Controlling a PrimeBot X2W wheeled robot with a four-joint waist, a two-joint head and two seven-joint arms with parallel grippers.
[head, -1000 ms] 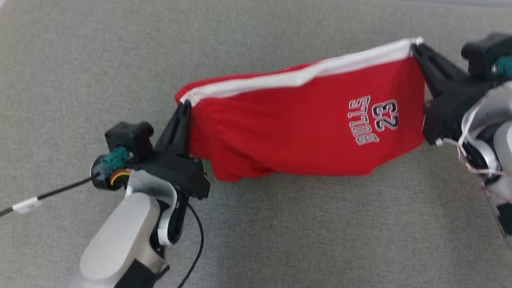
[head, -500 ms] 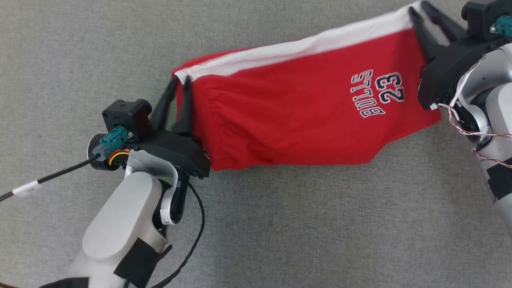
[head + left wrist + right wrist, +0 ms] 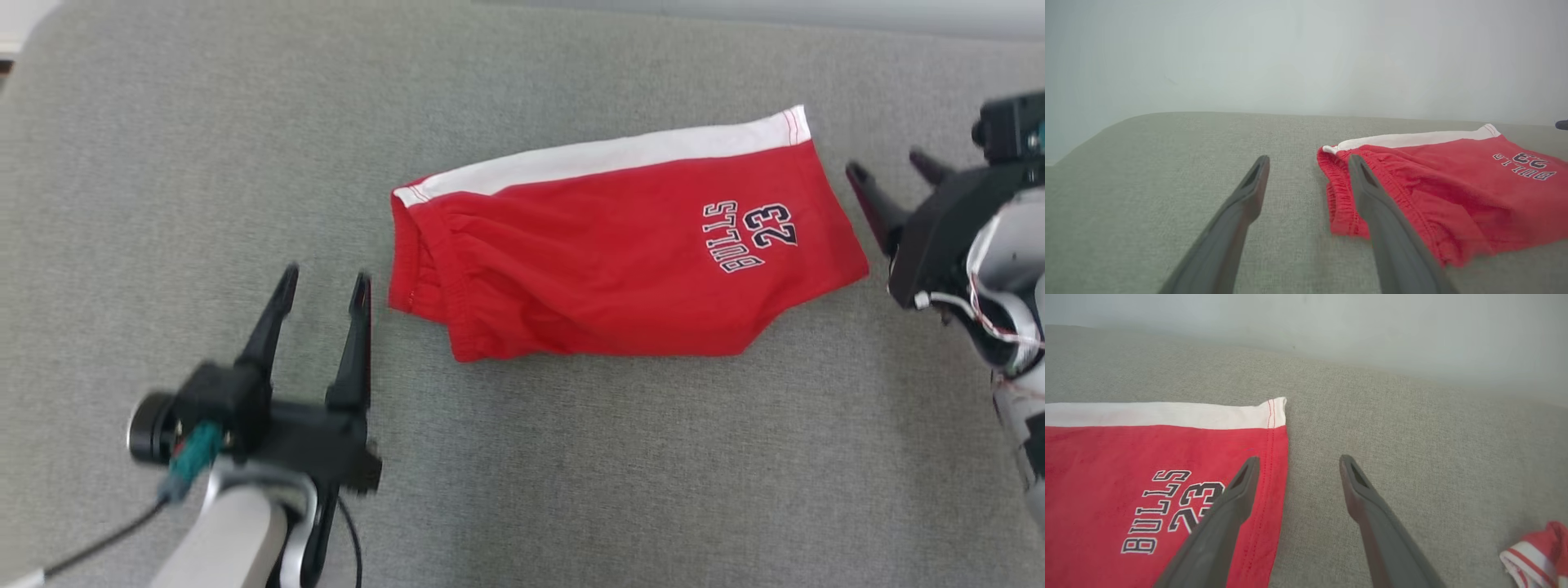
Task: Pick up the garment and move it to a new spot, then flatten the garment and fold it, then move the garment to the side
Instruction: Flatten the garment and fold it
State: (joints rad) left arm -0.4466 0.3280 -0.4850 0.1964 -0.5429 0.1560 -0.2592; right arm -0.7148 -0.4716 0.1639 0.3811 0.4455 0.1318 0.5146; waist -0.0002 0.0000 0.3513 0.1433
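Red basketball shorts (image 3: 604,261) with a white side stripe and a "BULLS 23" print lie spread on the grey woven fabric surface (image 3: 571,474), between the robot's two arms and touched by neither. At the left, the left gripper (image 3: 322,287) hovers just beside the gathered waistband (image 3: 424,261), its two dark fingers apart and holding nothing. At the right, the right gripper (image 3: 886,163) stands near the hem end (image 3: 829,220), jaws likewise apart and empty. The laying-out looks done, and the fold is judged the step in hand. It would likely go best if each gripper pinches a corner of one end through all layers, then both carry it level to the other end so the edges meet without wrinkles. Count: one pair of shorts, two grippers, and one crumpled red-and-white cloth (image 3: 1533,555) at the far right, well apart.
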